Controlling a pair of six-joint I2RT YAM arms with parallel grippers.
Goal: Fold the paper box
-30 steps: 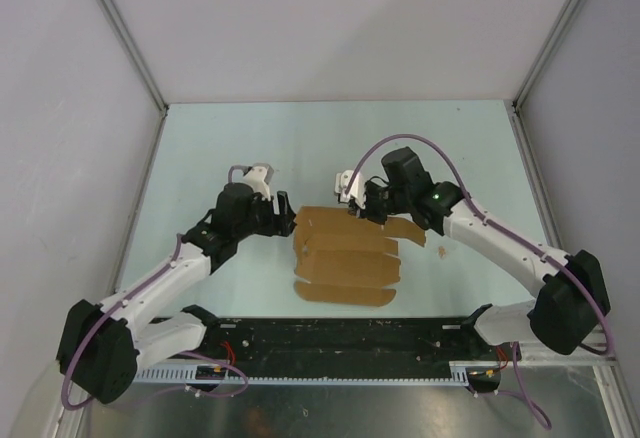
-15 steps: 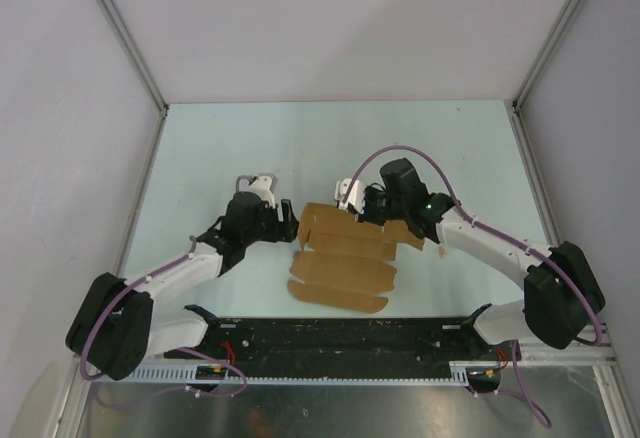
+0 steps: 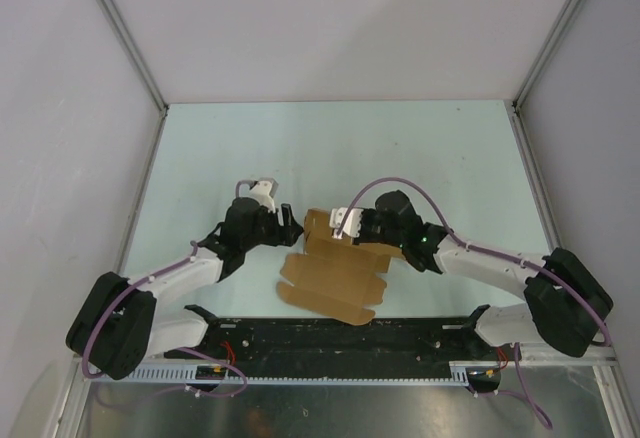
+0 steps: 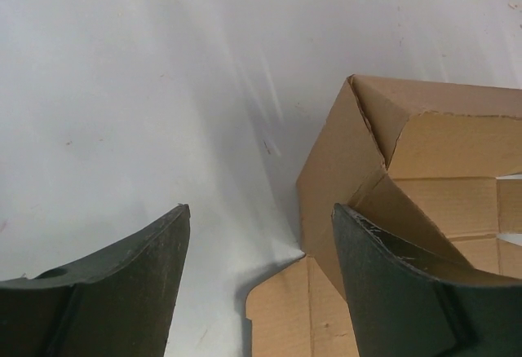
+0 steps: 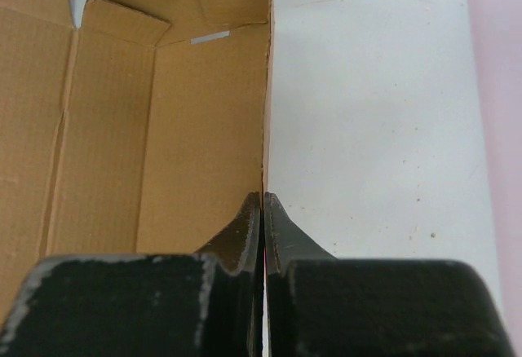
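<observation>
The paper box [image 3: 335, 273] is a brown cardboard sheet, partly folded, lying near the table's front between the two arms. Its far part is raised into walls [image 4: 351, 161]; flat flaps lie toward the front. My right gripper [image 3: 352, 226] is shut on the edge of one upright wall [image 5: 263, 112], pinching it between both fingers, with the box's inside [image 5: 122, 129] to the left. My left gripper [image 3: 287, 220] is open at the box's left corner; its right finger [image 4: 391, 284] is over the cardboard, the left finger [image 4: 122, 284] over bare table.
The pale table [image 3: 330, 148] is enclosed by grey walls at the back and both sides. A black rail [image 3: 330, 333] with the arm bases runs along the front edge. A small brown scrap lay right of the box earlier; it is hidden now.
Both grippers have moved down. The right gripper has kept hold of the wall and the flat flaps have swung to the front left.
</observation>
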